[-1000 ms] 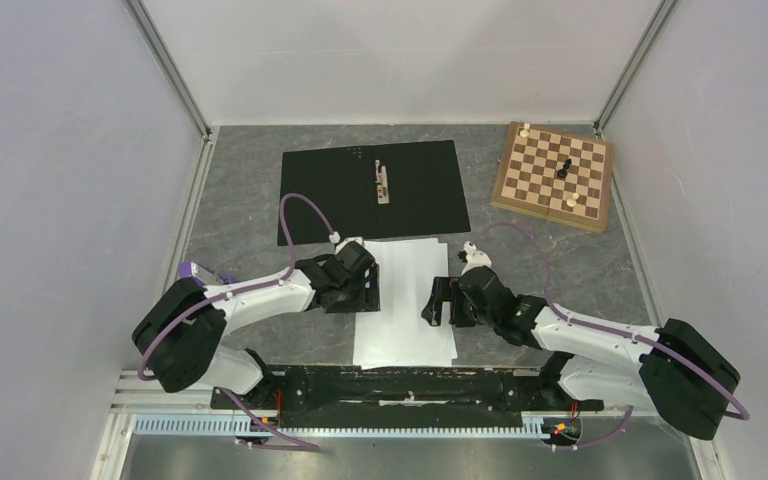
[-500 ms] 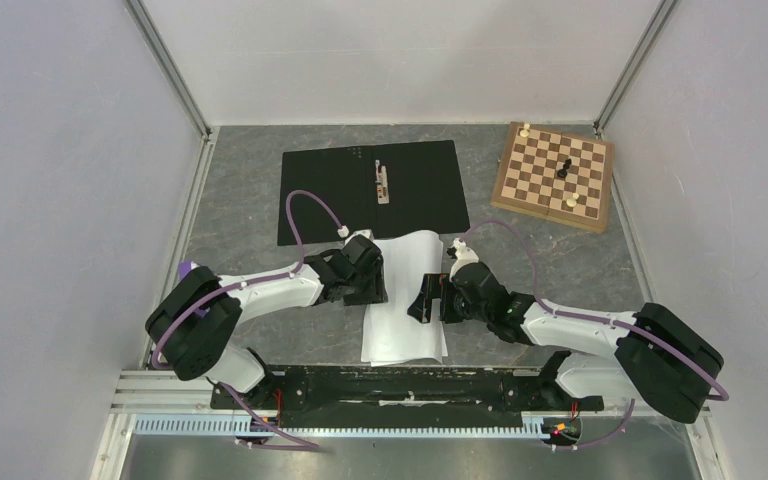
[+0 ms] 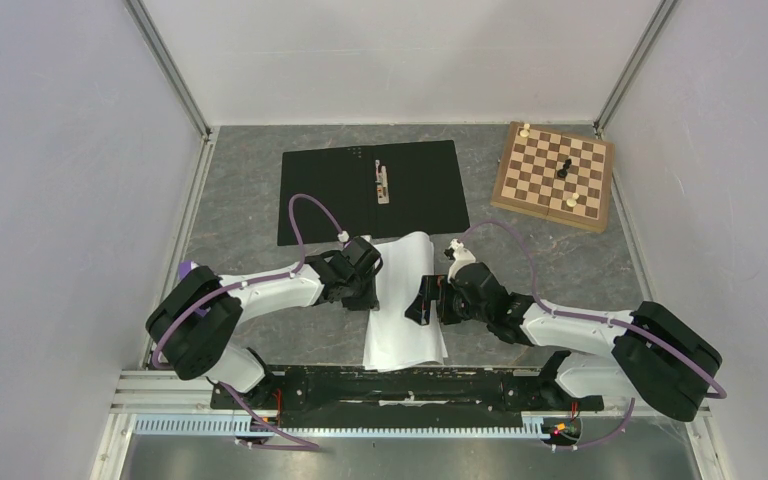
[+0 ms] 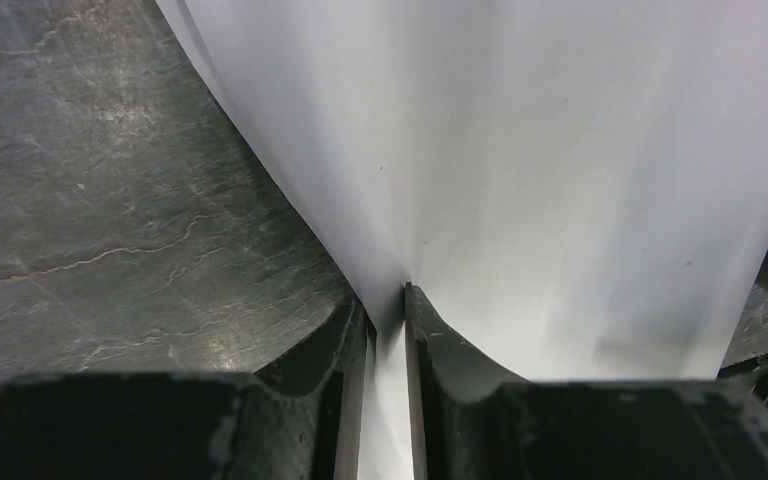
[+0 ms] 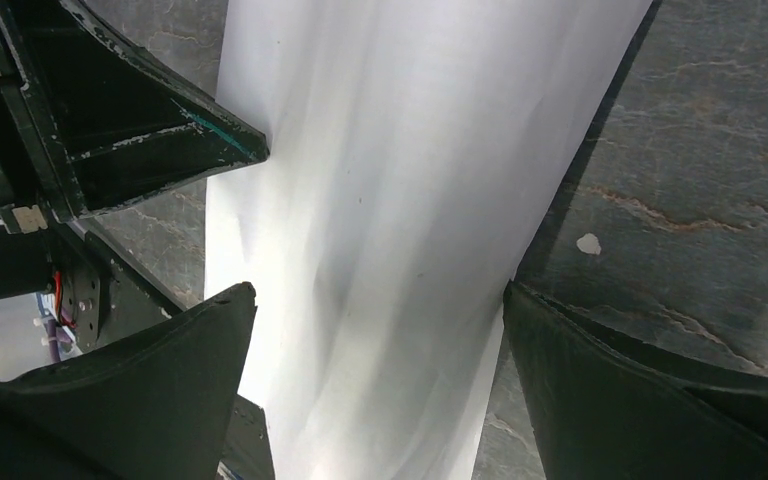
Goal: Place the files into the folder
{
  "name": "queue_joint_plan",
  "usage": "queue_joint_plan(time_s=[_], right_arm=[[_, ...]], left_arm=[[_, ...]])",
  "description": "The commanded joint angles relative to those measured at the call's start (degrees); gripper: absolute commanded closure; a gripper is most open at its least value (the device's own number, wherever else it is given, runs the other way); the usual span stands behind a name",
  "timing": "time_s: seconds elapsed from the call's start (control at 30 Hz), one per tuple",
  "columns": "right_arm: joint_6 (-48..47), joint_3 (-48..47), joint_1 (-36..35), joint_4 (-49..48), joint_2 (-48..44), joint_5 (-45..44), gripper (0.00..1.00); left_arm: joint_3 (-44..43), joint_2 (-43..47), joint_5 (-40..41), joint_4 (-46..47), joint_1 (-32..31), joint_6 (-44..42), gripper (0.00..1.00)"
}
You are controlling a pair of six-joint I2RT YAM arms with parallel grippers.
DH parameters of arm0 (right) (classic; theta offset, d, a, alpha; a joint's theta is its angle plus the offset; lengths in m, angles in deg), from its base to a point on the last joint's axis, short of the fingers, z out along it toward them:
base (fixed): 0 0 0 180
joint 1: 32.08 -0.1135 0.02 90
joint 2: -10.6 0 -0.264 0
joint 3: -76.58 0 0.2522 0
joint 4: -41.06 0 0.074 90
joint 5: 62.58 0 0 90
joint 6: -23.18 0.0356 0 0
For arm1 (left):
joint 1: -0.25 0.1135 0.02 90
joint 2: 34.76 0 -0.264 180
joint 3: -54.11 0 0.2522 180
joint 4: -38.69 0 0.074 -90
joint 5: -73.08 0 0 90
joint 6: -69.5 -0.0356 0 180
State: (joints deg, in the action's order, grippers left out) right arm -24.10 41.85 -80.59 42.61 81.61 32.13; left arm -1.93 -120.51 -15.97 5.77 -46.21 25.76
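The files (image 3: 405, 335) are pinched by the left hand (image 4: 386, 312) and curled up; the right hand (image 5: 378, 292) is spread wide beside them. Nothing is yet put in the folder (image 3: 330, 190), opened beyond both hands.

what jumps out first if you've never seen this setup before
The white files bow upward at the near middle of the table. The left gripper is pinched shut on their edge, while the right gripper straddles them with its jaws wide apart. Behind them lies the open black folder, and at the far right a wooden chessboard.
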Motion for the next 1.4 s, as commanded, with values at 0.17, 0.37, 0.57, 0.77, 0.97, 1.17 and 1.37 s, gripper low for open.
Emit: queue_joint_plan(time_s=[0.17, 0.37, 0.57, 0.77, 0.97, 1.17, 1.37], right_arm=[[-0.98, 0.94, -0.21, 3.82, 1.9, 4.81, 0.08], [-0.36, 0.81, -0.26, 1.5, 2.86, 6.34, 0.32], [-1.18, -0.68, -0.18, 2.19, 3.11, 6.31, 0.63], [-2.22, -2.77, -0.16, 3.62, 2.1, 6.29, 0.9], [-3.46, -6.04, 0.07, 6.04, 0.16, 6.89, 1.0], [-5.86, -12.95, 1.6, 11.99, -1.32, 8.18, 1.0], [-6.85, -21.08, 3.4, 16.91, -2.6, 10.81, 1.0]], left_arm=[[-0.26, -1.54, -4.01, -0.7, -0.21, -0.12, 0.76], [0.08, -0.36, -4.47, -0.03, -0.22, -0.55, 0.76], [0.25, 1.19, -4.92, 0.05, -0.21, -1.39, 0.73], [-0.49, 5.07, -4.09, -2.15, 0.2, -3.22, 0.55], [-3.19, 12.31, -2.97, -5.53, 3.73, -5.52, 0.4], [-3.46, 19.36, -8.72, -1.99, 12.75, -6.74, 0.34], [-1.72, 24.93, -19.88, 5.61, 23.75, -4.48, 0.31]])
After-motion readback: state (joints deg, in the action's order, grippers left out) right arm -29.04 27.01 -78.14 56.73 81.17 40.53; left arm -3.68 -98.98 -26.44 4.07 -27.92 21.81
